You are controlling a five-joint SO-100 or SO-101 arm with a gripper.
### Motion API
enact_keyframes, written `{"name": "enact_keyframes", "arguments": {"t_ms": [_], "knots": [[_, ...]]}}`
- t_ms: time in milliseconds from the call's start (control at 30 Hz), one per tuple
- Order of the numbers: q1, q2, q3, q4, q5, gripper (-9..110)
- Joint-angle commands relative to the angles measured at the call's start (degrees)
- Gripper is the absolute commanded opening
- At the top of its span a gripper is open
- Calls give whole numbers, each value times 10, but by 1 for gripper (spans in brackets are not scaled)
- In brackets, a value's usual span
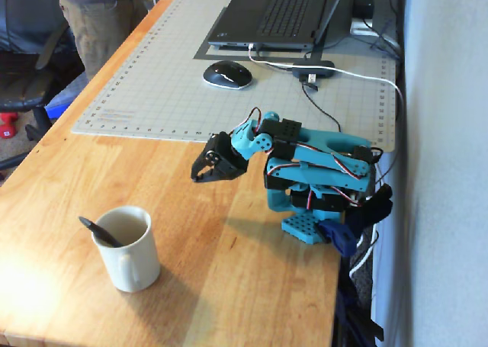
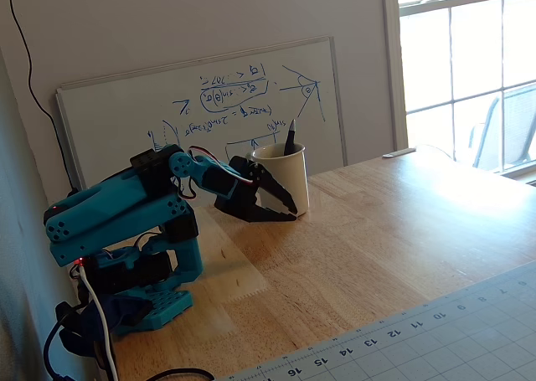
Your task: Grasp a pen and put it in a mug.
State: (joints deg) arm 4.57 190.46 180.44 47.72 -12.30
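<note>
The pen (image 1: 98, 231) is seen standing tilted in the mug (image 1: 130, 248), propped against the rim because it is longer than the mug is deep; task judged done. The hand (image 1: 200, 173) is held empty, jaws slightly parted, low over the desk (image 1: 229, 286), well apart from the mug, arm folded near its base.
</note>
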Motion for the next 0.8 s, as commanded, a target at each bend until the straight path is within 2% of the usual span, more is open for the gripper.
{"name": "enact_keyframes", "arguments": {"t_ms": [0, 233, 533, 767], "knots": [[8, 17, -8, 78, 9, 1], [8, 17, -8, 191, 9, 1], [7, 17, -7, 185, 14, 1], [4, 17, -7, 187, 130, 1]]}}
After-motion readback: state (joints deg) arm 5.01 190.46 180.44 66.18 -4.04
